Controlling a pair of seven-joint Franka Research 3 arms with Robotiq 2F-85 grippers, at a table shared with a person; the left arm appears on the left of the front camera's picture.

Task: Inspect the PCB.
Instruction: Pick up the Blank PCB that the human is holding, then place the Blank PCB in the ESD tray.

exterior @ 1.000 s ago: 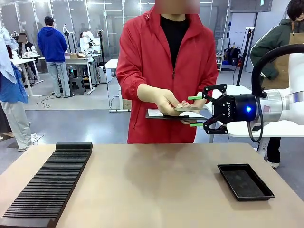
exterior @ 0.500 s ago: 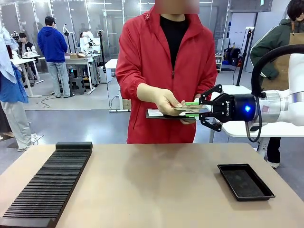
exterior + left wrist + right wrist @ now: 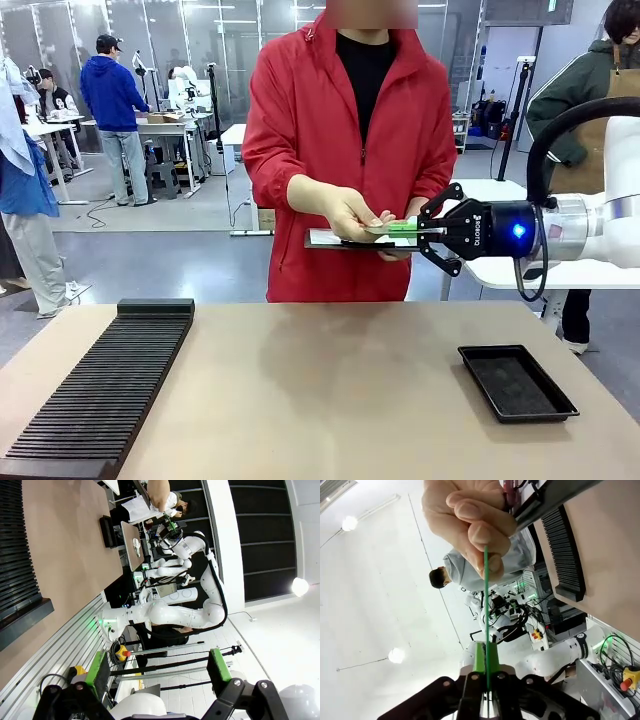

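Beyond the far edge of the table [image 3: 300, 380], the person's hand [image 3: 350, 213] and the right gripper [image 3: 402, 228] each hold 1 end of the PCB [image 3: 385, 228], level just above a clipboard [image 3: 325, 238]; if the arm pulls before the hand lets go, the thin board could flex or slip from the clamped pads. The front view shows the black tray [image 3: 515, 382] well apart below; the right wrist view shows the board edge-on, a thin green line; the left wrist view shows the left gripper [image 3: 157, 667] spread wide, holding nothing.

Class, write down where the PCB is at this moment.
In the front view the PCB hangs in mid-air beyond the far edge of the table, right of centre, one end in the person's hand, the other in the shut right gripper.
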